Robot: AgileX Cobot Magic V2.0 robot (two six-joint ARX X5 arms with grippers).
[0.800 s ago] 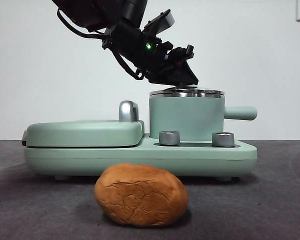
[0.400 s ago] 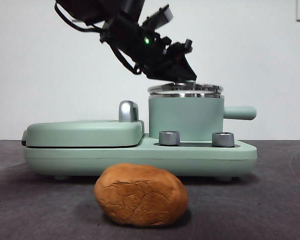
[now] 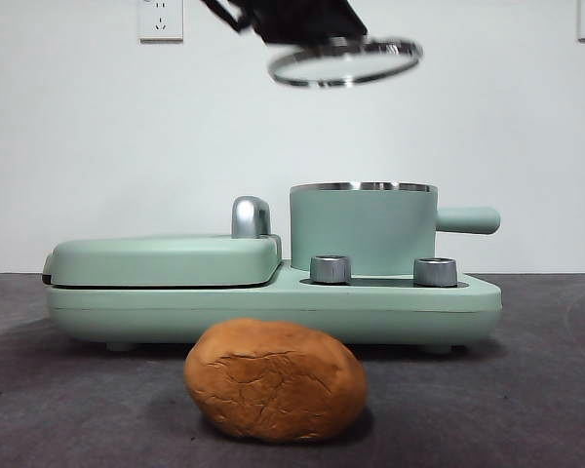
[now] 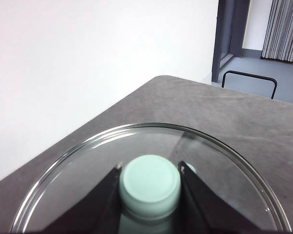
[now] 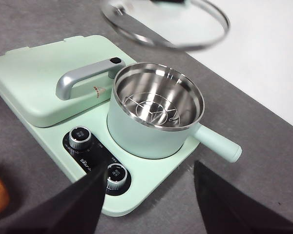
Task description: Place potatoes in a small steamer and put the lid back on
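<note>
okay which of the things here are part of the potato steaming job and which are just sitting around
Job: potato; small steamer; lid, held up by the left pincer; right pincer.
Just there: flat griddle; two knobs; wall sockets.

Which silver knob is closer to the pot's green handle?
The right-hand knob in the front view, sitting almost under the pot's handle. The other knob is nearer the griddle cover.

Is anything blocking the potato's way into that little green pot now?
Nothing visible does. The lid hangs high above, shut in the left end effector, so the pot stands open with only a wire rack inside. The potato lies in front.
</note>
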